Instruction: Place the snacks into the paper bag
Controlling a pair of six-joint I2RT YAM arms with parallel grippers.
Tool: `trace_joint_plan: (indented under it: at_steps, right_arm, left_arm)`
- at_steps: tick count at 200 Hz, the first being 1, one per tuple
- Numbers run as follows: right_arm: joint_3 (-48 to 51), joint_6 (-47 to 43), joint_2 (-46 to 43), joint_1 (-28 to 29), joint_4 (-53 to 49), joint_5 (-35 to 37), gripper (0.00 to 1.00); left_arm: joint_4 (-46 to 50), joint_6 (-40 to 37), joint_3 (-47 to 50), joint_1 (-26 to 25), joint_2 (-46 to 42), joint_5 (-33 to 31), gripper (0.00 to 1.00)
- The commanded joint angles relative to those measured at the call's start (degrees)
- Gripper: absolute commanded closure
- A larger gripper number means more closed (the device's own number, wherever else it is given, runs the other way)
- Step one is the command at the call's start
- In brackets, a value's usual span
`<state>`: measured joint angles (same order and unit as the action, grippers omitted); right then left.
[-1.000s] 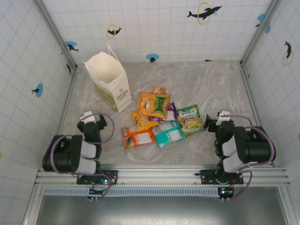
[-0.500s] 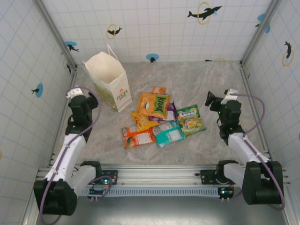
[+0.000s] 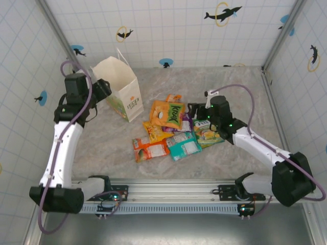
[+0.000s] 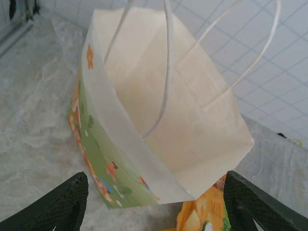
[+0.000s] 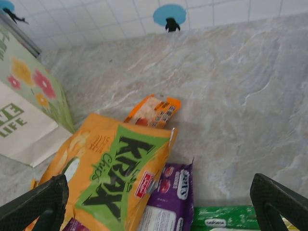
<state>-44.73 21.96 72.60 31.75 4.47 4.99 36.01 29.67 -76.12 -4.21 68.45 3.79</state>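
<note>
Left wrist view sees inside the paper bag (image 4: 192, 139), right wrist reads the snacks (image 5: 110, 187); left tool (image 4: 155, 192) and right tool (image 5: 159, 192) gape

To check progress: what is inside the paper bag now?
Inside the paper bag I see bare white walls and string handles, nothing else. The near wall covers its bottom.

Left arm (image 3: 59, 148) and right arm (image 3: 258, 145): white links, black joints; 1 lilac cable (image 3: 240, 87) along each; black fingers (image 4: 60, 204).
</note>
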Motion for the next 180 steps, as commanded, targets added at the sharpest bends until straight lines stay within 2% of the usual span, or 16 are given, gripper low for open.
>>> trace_joint_plan:
  at_steps: [1,42,83,123,180]
  right_arm:
    - [-3.69,1.14,1.13,2.79,-3.85,4.08,0.01]
    - [-1.32,3.53,0.79,4.68,-0.52,4.35,0.01]
    - [-0.35,4.02,0.79,4.83,-0.51,4.43,0.01]
    - [0.60,4.57,0.88,4.87,1.31,4.48,0.01]
    - [1.64,5.38,0.45,4.88,2.03,3.97,0.01]
  left_arm:
    - [8.65,2.35,-5.90,-0.27,5.68,1.23,0.25]
    - [11.38,3.37,-13.97,-0.27,15.75,-0.49,0.24]
    - [13.64,4.16,-19.66,-0.27,22.45,-3.08,0.30]
    - [12.51,4.80,-16.93,-0.28,24.18,0.04,0.47]
    - [12.51,2.42,-16.28,-0.26,22.45,-0.31,0.76]
